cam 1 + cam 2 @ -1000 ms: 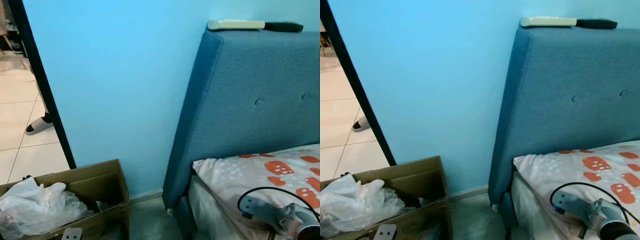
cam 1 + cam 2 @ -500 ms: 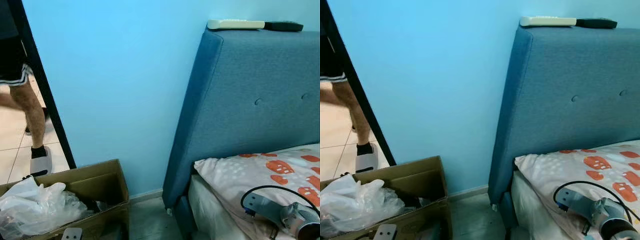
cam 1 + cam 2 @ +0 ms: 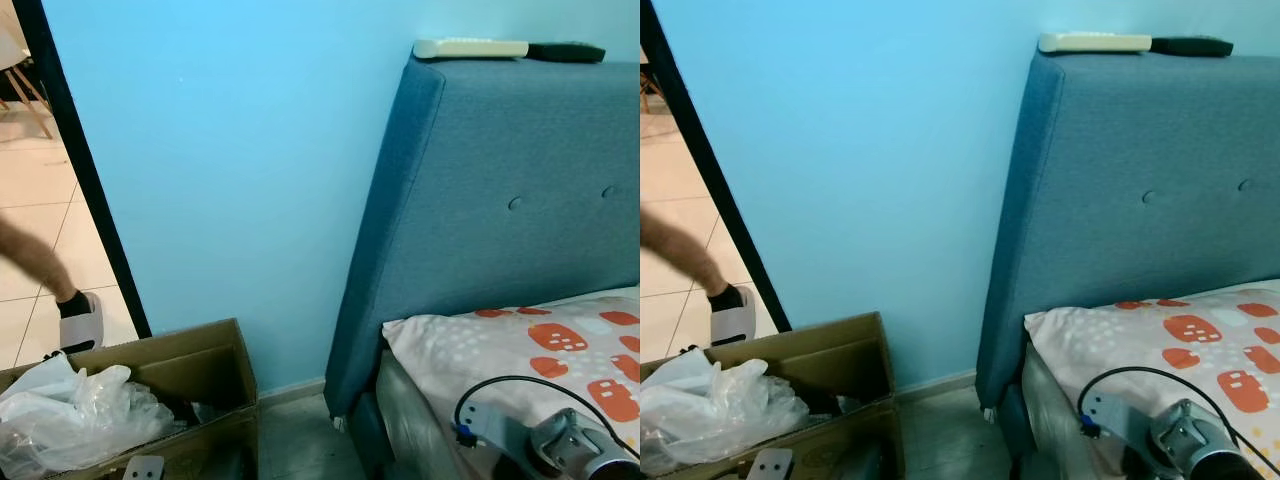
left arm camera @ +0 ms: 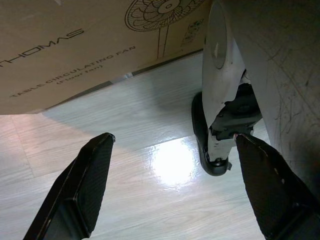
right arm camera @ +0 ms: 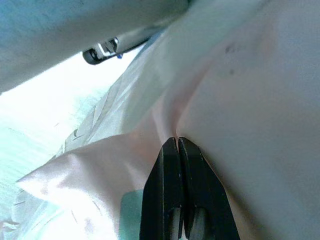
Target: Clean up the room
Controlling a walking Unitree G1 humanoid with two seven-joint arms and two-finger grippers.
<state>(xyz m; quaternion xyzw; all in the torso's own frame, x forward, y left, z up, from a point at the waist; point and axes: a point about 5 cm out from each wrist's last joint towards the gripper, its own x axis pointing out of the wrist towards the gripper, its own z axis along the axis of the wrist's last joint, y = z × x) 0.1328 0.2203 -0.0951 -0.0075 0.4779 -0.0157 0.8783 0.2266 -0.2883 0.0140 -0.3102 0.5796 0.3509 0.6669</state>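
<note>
A white bed cover (image 3: 520,340) with orange patches lies on the bed against the blue headboard (image 3: 500,200). My right arm (image 3: 560,450) reaches over its near corner. In the right wrist view my right gripper (image 5: 177,141) is shut, pinching a fold of the pale cover (image 5: 235,100). My left gripper (image 4: 175,137) hangs open just above the pale wood floor, beside the cardboard box (image 4: 75,45), with nothing between its fingers.
An open cardboard box (image 3: 200,350) holding a crumpled plastic bag (image 3: 70,410) stands left of the bed by the blue wall. A white remote (image 3: 470,47) and a black remote (image 3: 566,50) lie on the headboard's top. A person's leg (image 3: 35,265) in a slipper (image 3: 80,320) shows past the black door frame (image 3: 80,170).
The person has walked to the left across the doorway. My right arm has shifted left, and the cover's corner has come slightly left with it.
</note>
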